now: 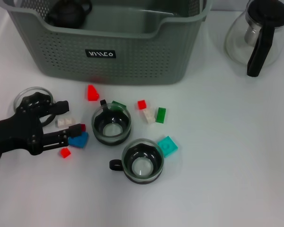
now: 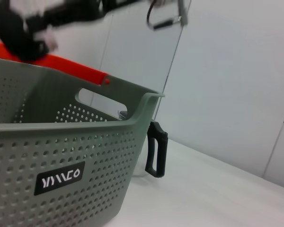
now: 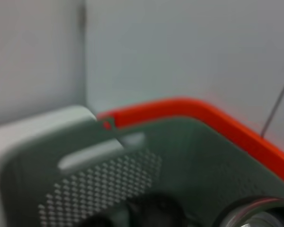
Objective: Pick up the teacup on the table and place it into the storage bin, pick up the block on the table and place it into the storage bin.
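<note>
At the far left of the head view the black left gripper (image 1: 66,120) lay low over the white table (image 1: 227,165), its two fingers spread apart and holding nothing, with a small white block (image 1: 64,122) and a red-and-blue cluster of blocks (image 1: 78,137) lying between and just off its fingertips. The step in hand was placing a teacup held by the right gripper into the bin; doing a block pick well would call for centring the jaws on one piece only, since the hard, smooth plastic bricks sat crowded together and a slanted close could pinch two or flick one away. A small red cube (image 1: 65,152) lay just below the lower finger, and a red wedge-shaped block (image 1: 92,92) stood nearer the large grey-green perforated plastic storage bin (image 1: 132,61), which spanned the back of the table with a dark teapot-like object (image 1: 68,13) inside. Toward the middle sat two clear glass teacups with dark bands, the upper teacup (image 1: 111,125) and the lower teacup (image 1: 142,161), both upright and outside the bin, with green, white, red and teal blocks scattered around them. At the right stood a glass carafe with a black handle (image 1: 258,35). The right gripper did not show in the head view, and its wrist view looked down into the bin, its jaws nearly closed on a teacup.
</note>
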Robot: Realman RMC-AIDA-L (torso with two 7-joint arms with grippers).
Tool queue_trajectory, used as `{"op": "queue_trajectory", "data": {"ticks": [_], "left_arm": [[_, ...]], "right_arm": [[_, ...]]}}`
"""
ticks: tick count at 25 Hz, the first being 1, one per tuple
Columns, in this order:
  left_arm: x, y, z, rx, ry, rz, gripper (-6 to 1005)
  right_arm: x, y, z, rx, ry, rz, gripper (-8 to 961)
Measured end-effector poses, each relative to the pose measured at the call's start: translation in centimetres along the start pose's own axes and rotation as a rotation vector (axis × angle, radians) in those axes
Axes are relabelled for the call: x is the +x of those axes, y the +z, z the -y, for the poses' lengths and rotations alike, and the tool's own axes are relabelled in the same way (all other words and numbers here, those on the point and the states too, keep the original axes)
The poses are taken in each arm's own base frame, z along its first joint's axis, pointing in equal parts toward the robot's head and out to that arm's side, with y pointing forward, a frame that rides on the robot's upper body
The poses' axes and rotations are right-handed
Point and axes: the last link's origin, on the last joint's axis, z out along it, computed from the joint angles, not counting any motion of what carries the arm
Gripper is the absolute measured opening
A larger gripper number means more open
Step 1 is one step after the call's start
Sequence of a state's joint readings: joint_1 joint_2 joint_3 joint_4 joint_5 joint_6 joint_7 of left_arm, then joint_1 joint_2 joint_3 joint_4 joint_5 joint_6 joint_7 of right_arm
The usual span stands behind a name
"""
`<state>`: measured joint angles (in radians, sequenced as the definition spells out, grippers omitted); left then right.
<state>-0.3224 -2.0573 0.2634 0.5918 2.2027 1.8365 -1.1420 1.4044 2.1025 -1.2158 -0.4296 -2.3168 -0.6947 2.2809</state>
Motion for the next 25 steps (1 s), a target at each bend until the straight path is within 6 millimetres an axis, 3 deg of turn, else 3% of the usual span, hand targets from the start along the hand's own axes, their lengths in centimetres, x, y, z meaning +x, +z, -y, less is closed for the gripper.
{"op": "queue_trajectory", "data": {"ticks": [4, 13, 25], "left_arm": [[0.1, 0.1, 0.0, -0.002, -0.001, -0.001, 770], [0.2, 0.3, 0.0, -0.006, 0.0, -0.002, 768], [0.1, 0.3, 0.0, -0.007, -0.001, -0.003, 766]], "right_arm": [[2.1, 1.0, 0.4, 0.059, -0.001, -0.033, 49], [5.8, 1.2, 0.9, 0.062, 0.013, -0.102, 49], [5.8, 0.8, 0.5, 0.016, -0.01, -0.137, 51]]}}
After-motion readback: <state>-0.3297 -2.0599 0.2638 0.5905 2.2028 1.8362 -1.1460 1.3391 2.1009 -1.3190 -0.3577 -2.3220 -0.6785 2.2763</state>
